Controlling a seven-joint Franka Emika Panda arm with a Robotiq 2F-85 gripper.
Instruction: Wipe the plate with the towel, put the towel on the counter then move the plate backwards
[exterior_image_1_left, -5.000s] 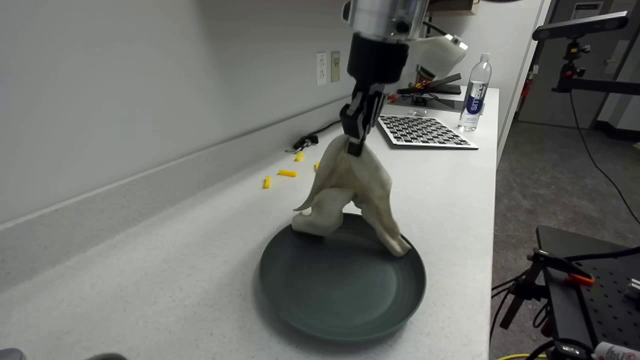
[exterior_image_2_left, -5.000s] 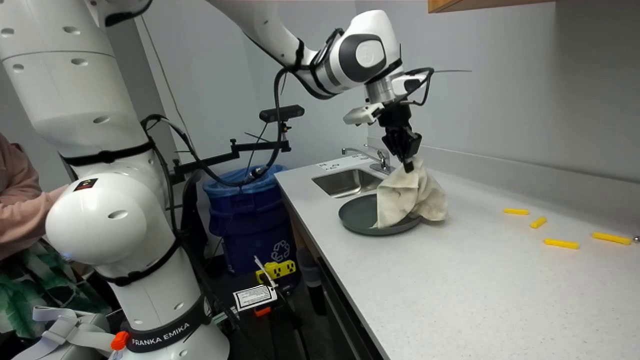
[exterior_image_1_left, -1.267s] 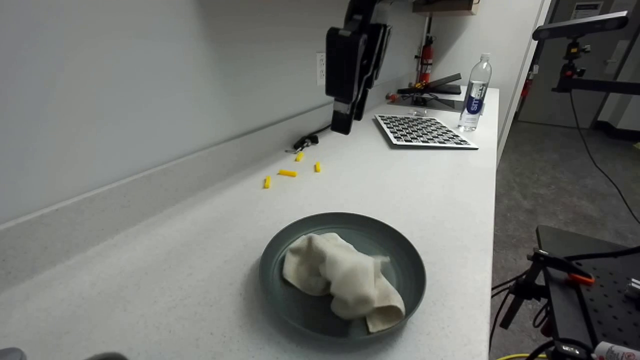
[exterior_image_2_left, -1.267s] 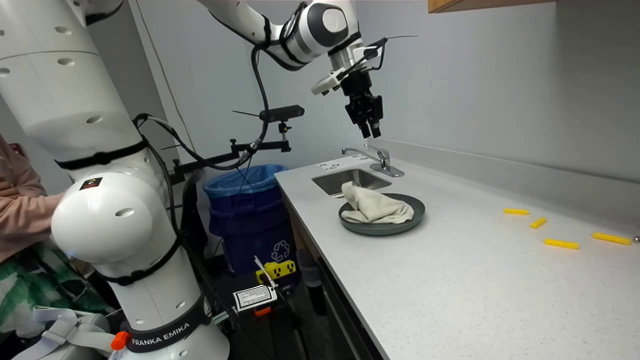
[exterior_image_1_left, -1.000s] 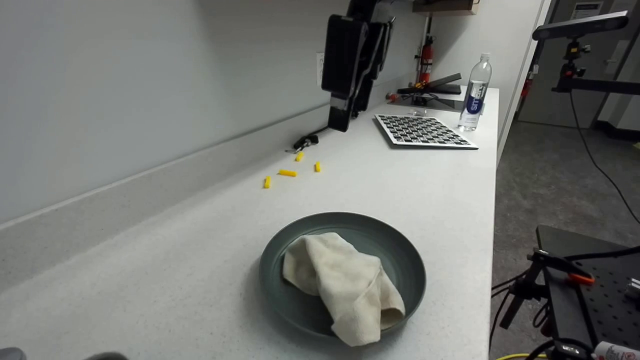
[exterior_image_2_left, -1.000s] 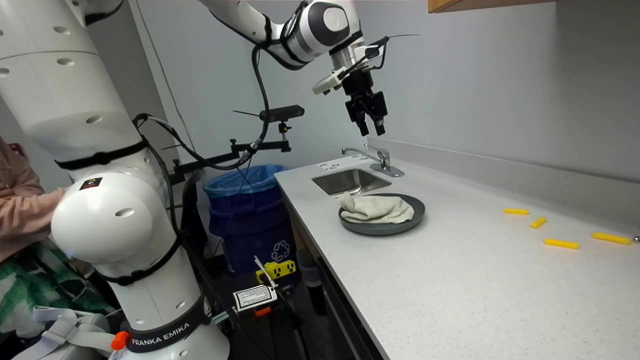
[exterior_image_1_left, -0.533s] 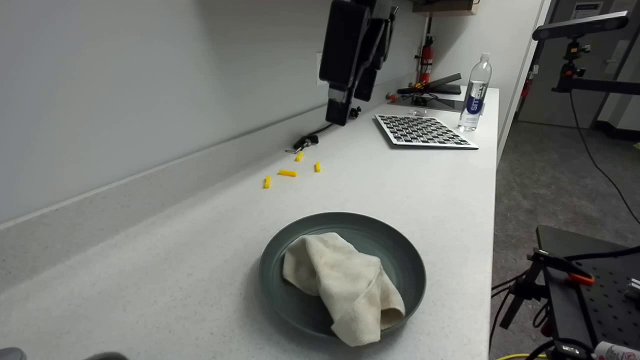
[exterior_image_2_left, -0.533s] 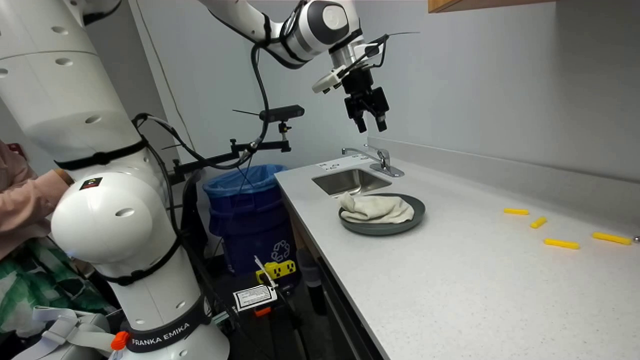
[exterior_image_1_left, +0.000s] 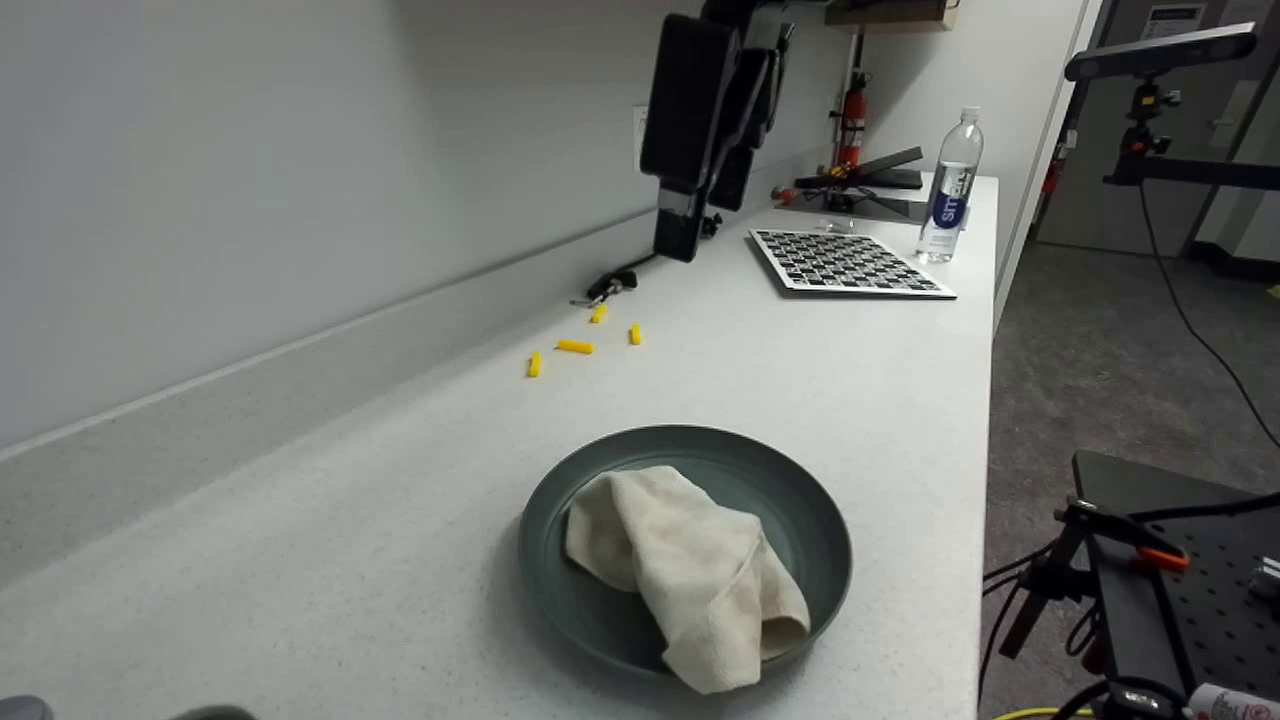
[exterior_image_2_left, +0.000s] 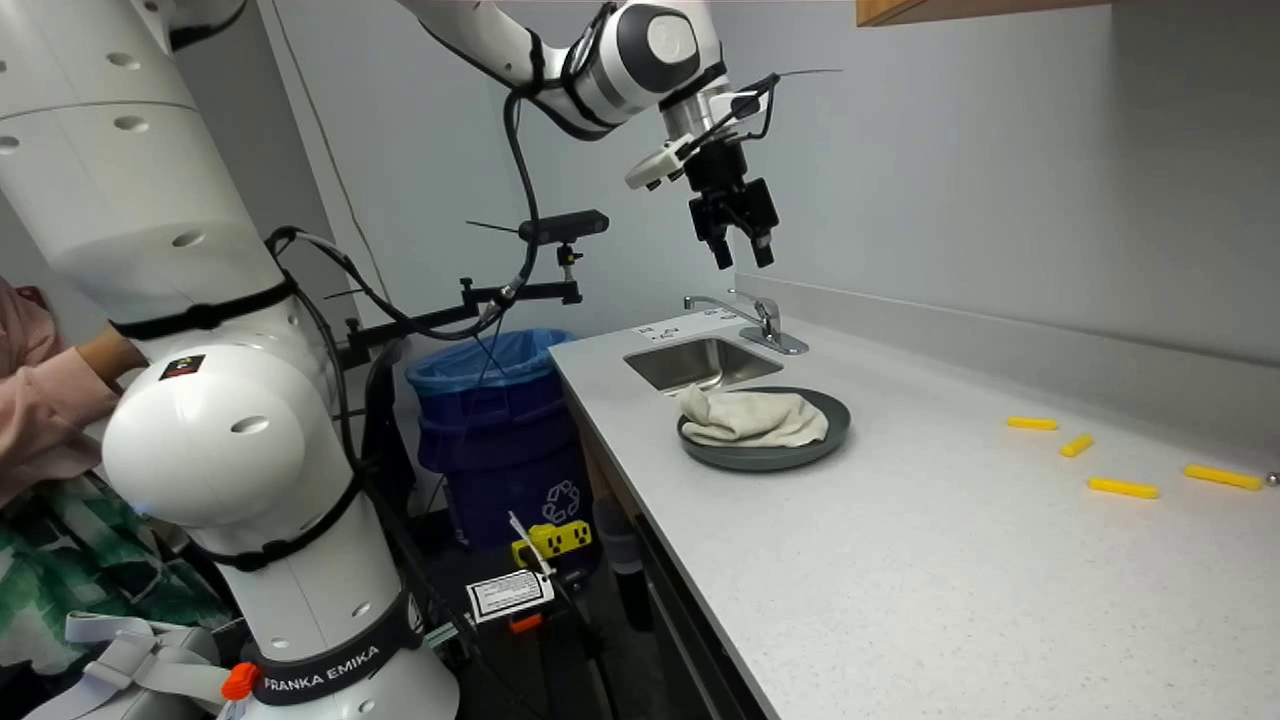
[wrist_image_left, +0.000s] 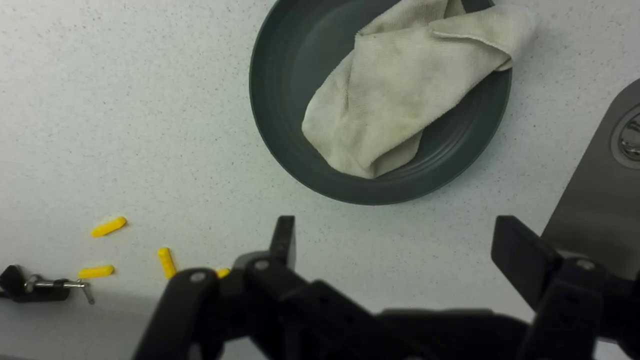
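Note:
The cream towel (exterior_image_1_left: 690, 560) lies crumpled inside the dark green plate (exterior_image_1_left: 770, 480), one corner lapping over the rim. The plate rests on the white counter (exterior_image_2_left: 950, 580), and in an exterior view it stands just in front of the sink. My gripper (exterior_image_2_left: 744, 258) hangs well above the plate, pointing down, with its fingers apart and nothing between them. From the wrist view, the towel (wrist_image_left: 400, 90) and plate (wrist_image_left: 380, 195) appear ahead of the wide-spread fingertips, and bare counter shows in the gap of the gripper (wrist_image_left: 395, 222).
A metal sink (exterior_image_2_left: 700, 365) with a faucet (exterior_image_2_left: 765, 325) adjoins the plate. Several yellow sticks (exterior_image_1_left: 575, 346) lie near the wall, close to a black clamp (wrist_image_left: 45, 287). Farther along are a checkered board (exterior_image_1_left: 850, 262) and a water bottle (exterior_image_1_left: 950, 190).
Five seconds ago the gripper held the towel up over the plate; it has since let go and risen away. The towel has slumped flat, and the jaws have spread wider over the last second.

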